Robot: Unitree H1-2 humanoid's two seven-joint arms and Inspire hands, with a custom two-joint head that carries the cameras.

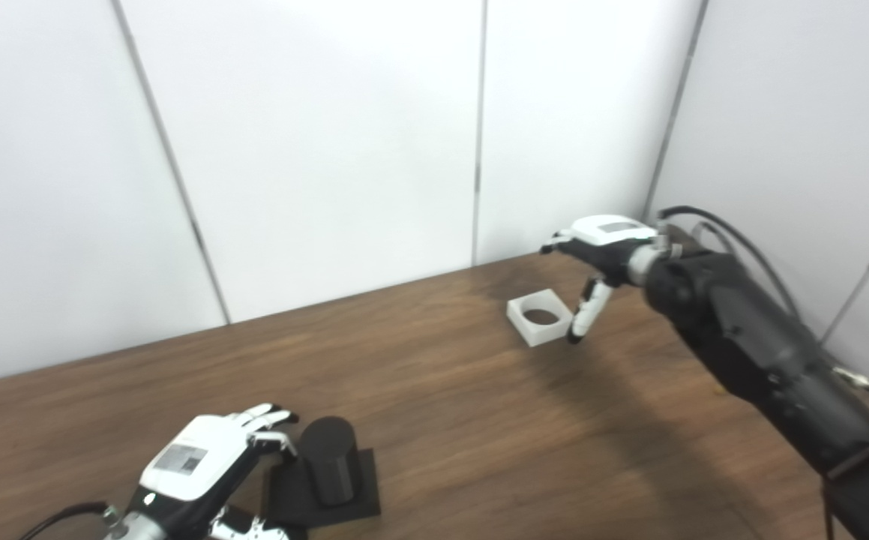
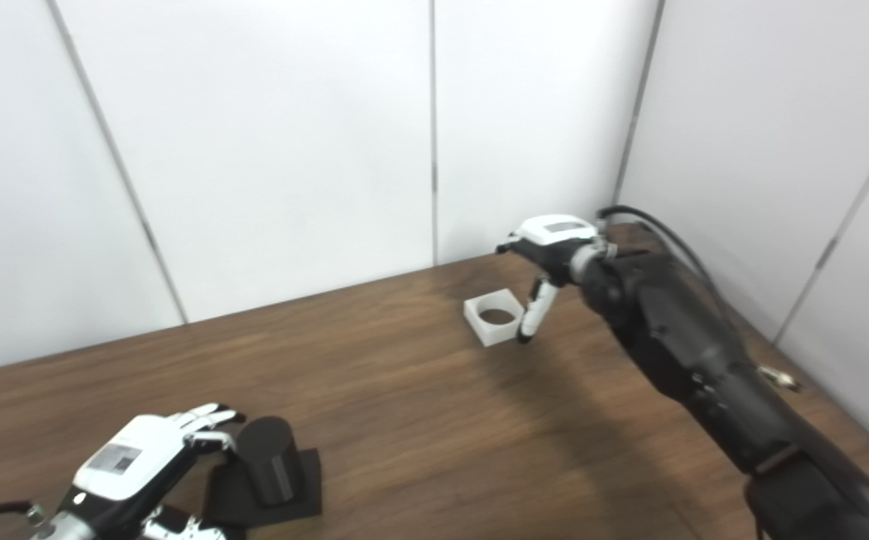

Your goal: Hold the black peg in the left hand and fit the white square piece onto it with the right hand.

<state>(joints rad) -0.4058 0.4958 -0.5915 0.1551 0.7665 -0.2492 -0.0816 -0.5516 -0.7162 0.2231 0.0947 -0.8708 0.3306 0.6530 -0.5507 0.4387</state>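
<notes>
The black peg [image 1: 329,461] is a short upright cylinder on a flat black square base, near the table's front left. My left hand [image 1: 205,461] is open beside its left side, fingers spread toward it, not gripping it. The white square piece [image 1: 541,317] with a round hole lies flat on the table toward the back, right of centre. My right hand [image 1: 599,255] hovers just above and right of it, open, with a finger [image 1: 582,315] pointing down by the piece's right edge. It also shows in the right eye view [image 2: 495,317].
The brown wooden table [image 1: 441,405] is bounded by white wall panels at the back and right. A cable runs along my right arm [image 1: 764,352]. A small metal item [image 1: 854,379] sticks out from my right arm.
</notes>
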